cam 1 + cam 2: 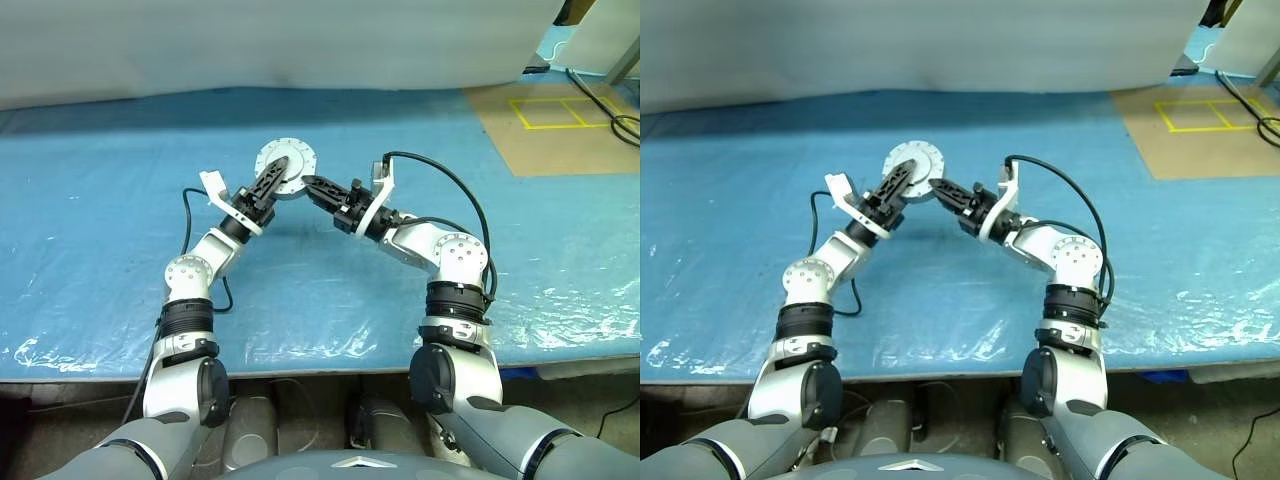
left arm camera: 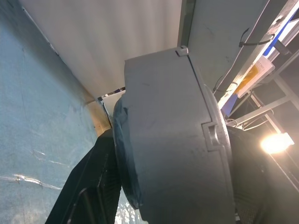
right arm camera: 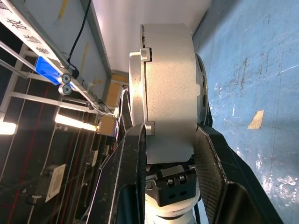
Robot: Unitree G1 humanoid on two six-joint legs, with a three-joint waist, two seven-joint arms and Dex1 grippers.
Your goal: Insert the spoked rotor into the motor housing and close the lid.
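I hold the motor housing (image 1: 287, 160), a short round silver drum, in the air above the blue table (image 1: 100, 230), between both grippers. My left gripper (image 1: 274, 177) is shut on it from the left, with one black finger lying across its face. My right gripper (image 1: 312, 186) is shut on it from the right. In the right wrist view the two fingers (image 3: 132, 154) clamp the drum's flat ends. A thin flanged disc (image 3: 136, 88), seemingly the lid, sits against one end along a seam. In the left wrist view the housing (image 2: 173, 126) stands between the dark fingers (image 2: 88, 186). The spoked rotor is hidden.
A brown board with yellow tape squares (image 1: 560, 120) lies at the back right of the table. A white sheet (image 1: 280, 40) closes off the far side. A black cable (image 1: 450, 190) loops off my right wrist. The table's front edge (image 1: 320, 362) runs just before my elbows.
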